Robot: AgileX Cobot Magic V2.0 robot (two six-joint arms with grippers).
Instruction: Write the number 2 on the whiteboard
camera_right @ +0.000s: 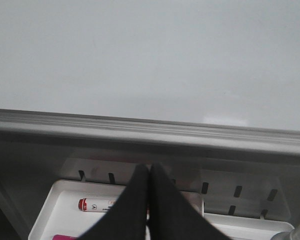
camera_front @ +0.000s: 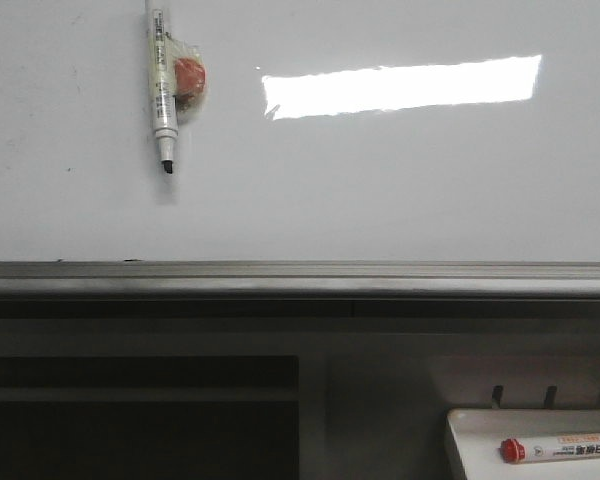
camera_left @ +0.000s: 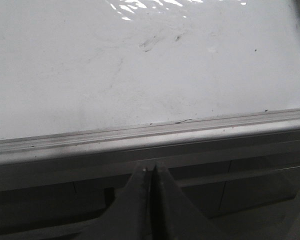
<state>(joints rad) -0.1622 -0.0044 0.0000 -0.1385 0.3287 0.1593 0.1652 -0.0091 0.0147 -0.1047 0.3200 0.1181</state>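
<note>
The whiteboard (camera_front: 380,190) fills the upper front view, glossy white, with a bright light reflection and a grey ledge (camera_front: 300,275) along its lower edge. The number 2 is not in view; I see only faint smudges (camera_left: 150,44) and specks. A white marker (camera_front: 161,85) with a bare black tip hangs upright on the board at upper left, beside a red round holder (camera_front: 190,78). My left gripper (camera_left: 153,170) is shut and empty, below the ledge (camera_left: 140,142). My right gripper (camera_right: 149,170) is shut and empty, above a white tray. Neither gripper shows in the front view.
A small white tray (camera_front: 470,440) at lower right holds a red-capped marker (camera_front: 560,448), which also shows in the right wrist view (camera_right: 97,204). A pink object (camera_right: 65,237) lies at the tray's near edge. Dark shelving runs under the ledge.
</note>
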